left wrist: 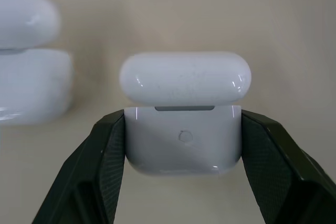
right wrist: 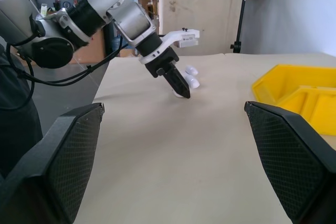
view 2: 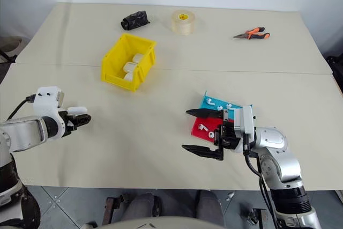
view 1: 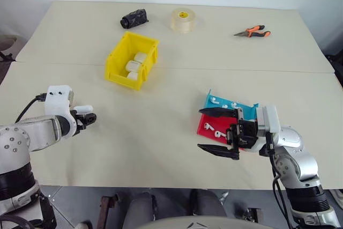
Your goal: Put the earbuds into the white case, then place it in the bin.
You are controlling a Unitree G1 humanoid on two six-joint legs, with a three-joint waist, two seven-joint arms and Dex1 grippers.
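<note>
White case (left wrist: 182, 139) sits clamped between my left gripper's (view 1: 88, 117) fingers (left wrist: 100, 166) low over the bench (view 1: 161, 122), lid ajar in my left wrist view, another case (left wrist: 31, 85) beside it. My right gripper (view 1: 218, 131) gapes wide above the red tray (view 1: 206, 127).

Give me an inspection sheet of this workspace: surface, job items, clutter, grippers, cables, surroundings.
Surface: beige table, two tops butted together.
Job's things: white case with lid ajar, clamped in left gripper; another case beside it; earbuds lying on blue tray and red tray; yellow bin holding white cases.
Clutter: black roll, tape roll, orange-handled pliers.
Grippers: left shut on case; right gripper open, holding nothing, over the trays.
Cables: black cable at left wrist.
Surroundings: cardboard boxes.
</note>
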